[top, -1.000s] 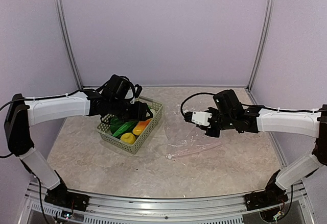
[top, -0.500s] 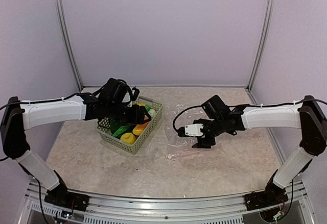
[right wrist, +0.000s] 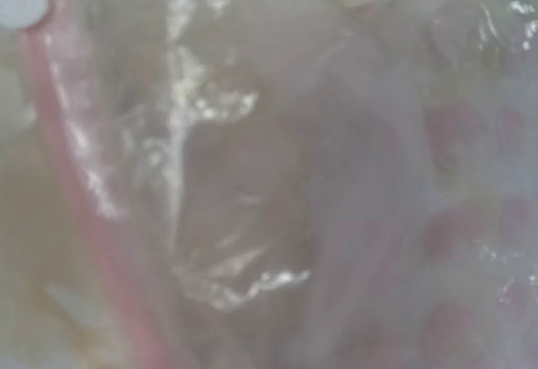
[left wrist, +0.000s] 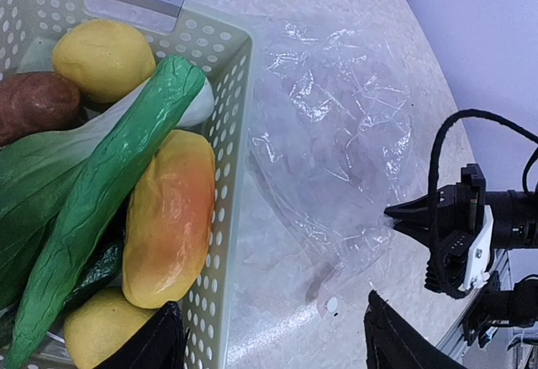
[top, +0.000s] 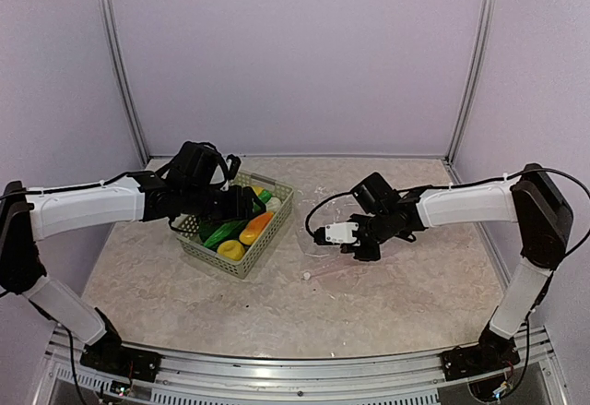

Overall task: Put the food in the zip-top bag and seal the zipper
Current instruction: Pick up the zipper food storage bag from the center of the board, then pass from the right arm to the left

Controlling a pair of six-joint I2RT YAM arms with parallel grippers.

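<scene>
The food lies in a pale green basket (top: 241, 267): a yellow lemon (left wrist: 102, 58), a long green piece (left wrist: 109, 192), an orange piece (left wrist: 168, 218) and a brown piece (left wrist: 34, 104). My left gripper (top: 247, 209) hovers over the basket's right side, open, with nothing between its fingers (left wrist: 160, 344). The clear zip-top bag (left wrist: 336, 125) lies crumpled on the table right of the basket. Its pale zipper (left wrist: 282, 327) runs along the near edge. My right gripper (left wrist: 402, 214) is down at the bag's right edge, its tips pinched together on the film. The right wrist view is a blur of bag film.
The basket wall (left wrist: 227, 134) stands between the food and the bag. Pale walls with metal posts (top: 120, 73) close in the marbled table (top: 406, 313) on three sides. A metal rail (top: 295, 373) runs along the near edge.
My right arm has swung left and down onto the bag, and its jaws have opened wide and closed again. The left arm has drawn back slightly over the basket.
</scene>
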